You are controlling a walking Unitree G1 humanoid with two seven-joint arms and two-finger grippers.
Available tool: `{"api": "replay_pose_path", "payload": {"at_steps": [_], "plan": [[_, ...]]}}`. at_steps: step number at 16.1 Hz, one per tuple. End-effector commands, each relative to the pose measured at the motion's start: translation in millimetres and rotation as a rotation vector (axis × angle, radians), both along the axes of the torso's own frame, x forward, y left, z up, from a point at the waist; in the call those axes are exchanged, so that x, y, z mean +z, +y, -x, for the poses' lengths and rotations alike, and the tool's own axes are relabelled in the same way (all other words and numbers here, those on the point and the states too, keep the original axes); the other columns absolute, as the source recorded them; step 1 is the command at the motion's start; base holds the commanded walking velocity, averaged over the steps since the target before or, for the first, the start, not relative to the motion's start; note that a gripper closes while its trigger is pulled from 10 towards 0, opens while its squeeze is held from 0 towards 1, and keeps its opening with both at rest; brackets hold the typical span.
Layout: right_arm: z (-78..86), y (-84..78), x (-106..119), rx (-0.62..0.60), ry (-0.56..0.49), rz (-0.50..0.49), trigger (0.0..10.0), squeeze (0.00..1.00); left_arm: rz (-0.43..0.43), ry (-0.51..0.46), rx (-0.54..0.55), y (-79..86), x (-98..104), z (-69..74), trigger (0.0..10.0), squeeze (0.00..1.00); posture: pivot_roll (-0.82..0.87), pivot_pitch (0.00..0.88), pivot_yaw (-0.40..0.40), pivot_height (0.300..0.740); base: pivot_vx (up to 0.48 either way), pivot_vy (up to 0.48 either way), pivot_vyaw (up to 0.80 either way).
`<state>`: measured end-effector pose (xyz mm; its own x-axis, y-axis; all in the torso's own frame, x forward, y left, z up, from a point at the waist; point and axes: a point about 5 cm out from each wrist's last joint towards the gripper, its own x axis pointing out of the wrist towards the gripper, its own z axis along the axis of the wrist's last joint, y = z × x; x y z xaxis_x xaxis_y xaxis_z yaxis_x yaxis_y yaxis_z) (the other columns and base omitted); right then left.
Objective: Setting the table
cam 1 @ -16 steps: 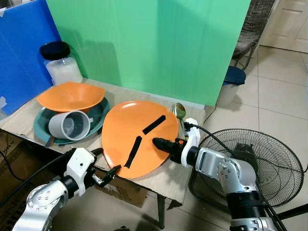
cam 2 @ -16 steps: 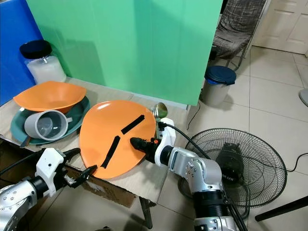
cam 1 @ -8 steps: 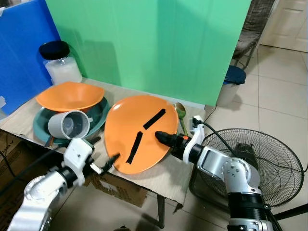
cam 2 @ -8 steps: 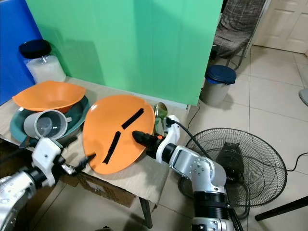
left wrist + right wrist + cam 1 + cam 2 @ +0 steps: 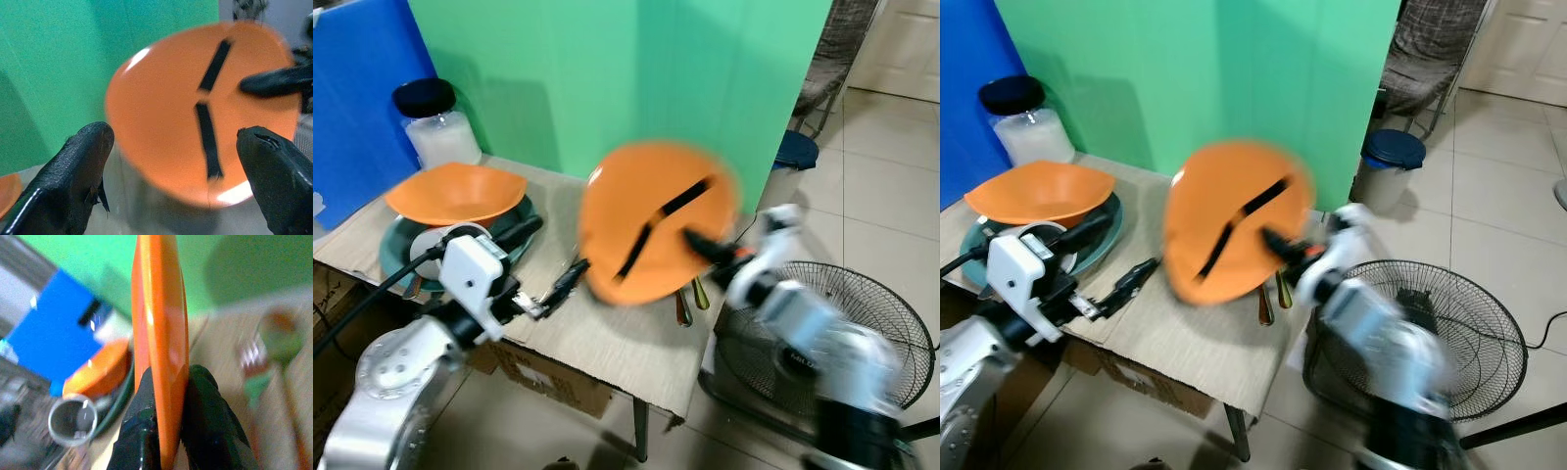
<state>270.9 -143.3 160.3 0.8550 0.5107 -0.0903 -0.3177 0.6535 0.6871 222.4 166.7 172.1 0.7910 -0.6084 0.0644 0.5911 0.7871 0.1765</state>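
Note:
An orange plate [image 5: 651, 230] with two black strips on it is off the table, tipped almost upright and blurred by motion. My right gripper [image 5: 697, 245] is shut on its lower right rim; in the right wrist view the fingers [image 5: 146, 401] pinch the plate [image 5: 159, 308] edge-on. My left gripper [image 5: 548, 257] is open above the table's front, just left of the plate. In the left wrist view the plate [image 5: 166, 127] faces its spread fingers [image 5: 73, 176]. An orange bowl [image 5: 455, 191] sits in a teal plate [image 5: 393, 257] at the left, with a grey cup [image 5: 429, 241] partly hidden behind my left wrist.
A spoon and a fork lie on the cardboard-covered table [image 5: 607, 343] under the plate. A jar [image 5: 435, 127] stands at the back left before blue and green boards. A floor fan [image 5: 871, 323] lies right of the table, behind my right arm.
My right gripper has raised the orange plate off the table and tipped it upright, uncovering the spoon and fork. My left gripper has risen over the table's front edge.

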Motion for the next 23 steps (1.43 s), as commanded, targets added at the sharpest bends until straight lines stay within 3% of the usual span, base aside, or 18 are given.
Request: {"api": "replay_pose_path", "payload": {"at_steps": [1,2,4,7,10,12,14,17,23], "plan": [[11.9,-9.7,28,-0.045,-0.129,-0.004,4.2,0.00,0.013,0.001,0.016,-7.1,3,-0.1,10.0,0.00,0.13,0.000,0.059,0.740,0.000,0.000,0.00],[14.8,-14.1,31,-0.077,-0.149,0.020,10.0,0.00,0.019,0.010,0.031,-8.2,1,-1.4,10.0,0.00,0.13,0.000,0.062,0.740,0.000,0.000,0.00],[27.6,-28.7,43,-0.240,-0.236,0.210,10.0,0.00,0.016,0.006,0.126,-14.5,-4,-8.8,10.0,0.00,0.11,0.000,0.071,0.740,0.000,0.000,0.00],[42.6,-39.1,44,-0.430,-0.282,0.376,10.0,0.00,0.036,-0.004,0.171,-21.1,1,-11.0,10.0,0.00,0.10,0.000,0.070,0.740,0.000,0.000,-0.16],[54.7,-38.3,43,-0.506,-0.285,0.407,10.0,0.00,0.025,-0.063,0.219,-19.4,9,-14.1,10.0,0.00,0.09,0.000,0.071,0.740,0.000,0.000,-0.80],[58.1,-37.1,41,-0.536,-0.288,0.428,10.0,0.00,-0.035,-0.048,0.266,-18.0,4,-19.0,10.0,0.00,0.09,0.000,0.077,0.740,0.000,0.000,-0.80],[59.1,-39.3,43,-0.586,-0.303,0.486,10.0,0.00,-0.022,-0.018,0.327,-15.2,-1,-22.5,10.0,0.00,0.08,0.000,0.078,0.740,0.000,0.000,0.00],[54.5,-21.3,40,-0.504,-0.321,0.485,10.0,0.00,0.017,-0.006,0.332,-21.0,-1,-22.6,10.0,0.00,0.08,0.000,0.071,0.740,0.000,0.000,-0.53],[45.7,-19.7,35,-0.522,-0.283,0.482,10.0,0.00,0.018,-0.002,0.346,-18.1,1,-26.9,10.0,0.00,0.10,0.000,0.047,0.740,0.000,0.000,-0.80]]}}
